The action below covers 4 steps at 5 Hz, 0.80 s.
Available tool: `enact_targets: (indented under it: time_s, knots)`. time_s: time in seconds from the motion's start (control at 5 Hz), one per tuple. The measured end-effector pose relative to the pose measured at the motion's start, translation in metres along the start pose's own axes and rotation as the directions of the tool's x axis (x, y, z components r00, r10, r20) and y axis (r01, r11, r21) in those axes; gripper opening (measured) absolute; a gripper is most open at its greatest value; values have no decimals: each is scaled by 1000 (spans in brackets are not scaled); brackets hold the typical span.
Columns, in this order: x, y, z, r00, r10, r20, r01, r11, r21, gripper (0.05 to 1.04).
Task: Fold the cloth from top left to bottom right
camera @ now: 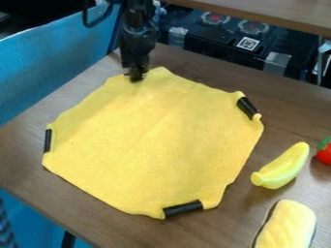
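Yellow bread-like toy [288, 225] nearest camera, lower right of table [213, 232], partly cut off by the view's bottom edge. Toy banana [282, 167] just above it, red toy fruit [324, 153] at right edge. All apart from the cloth, off to its right.

Yellow cloth [152, 145] lies spread mid-table, mostly flat, roughly eight-sided, about as wide as long, so no clear long axis. Black strips at three of its corners: left strip [48, 140], upper-right strip [247, 107], bottom strip [183, 208]. Slight wrinkling along the top edge.

Key relation: gripper [136, 76] is at the cloth's upper edge, left of the middle of the view, tip right over or on the fabric. Contact: cannot tell. Nearly the whole cloth lies below it, spreading both ways; bottom strip sits down and a bit right, across the full sheet. Black arm comes in from the top, only arm present, so already on the starting side.

Gripper state: cannot tell if apart, together or clamped on cloth edge; too dark and small at the tip.

Step in hand, judged: getting hold of the top-left edge. Fold not done. Next move needs a secure pinch there, a modest lift, then a carry down-right across the sheet. Risks: edge slips out, or whole cloth drags instead of folding. Thin, soft-looking fabric probably bends over easily; swinging too far right could nudge banana.
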<state>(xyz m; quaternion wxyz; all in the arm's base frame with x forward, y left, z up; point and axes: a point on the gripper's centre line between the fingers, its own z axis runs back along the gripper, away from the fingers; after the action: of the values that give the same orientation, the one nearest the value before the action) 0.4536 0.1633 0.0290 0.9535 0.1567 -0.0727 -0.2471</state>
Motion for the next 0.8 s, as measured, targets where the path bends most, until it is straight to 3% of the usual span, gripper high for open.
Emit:
enact_targets:
  time_s: [0.2, 0.4, 0.6, 0.8]
  knots:
    - [1, -8, -4, 1000, -23, -10, 23, 1000, 0, 368]
    - [2, -14, -3, 999, -35, 11, 35, 999, -17, 164]
    - [6, -23, 13, 998, -21, 56, 24, 998, -53, 71]
    - [21, -37, 54, 991, -36, 129, 41, 998, -41, 58]
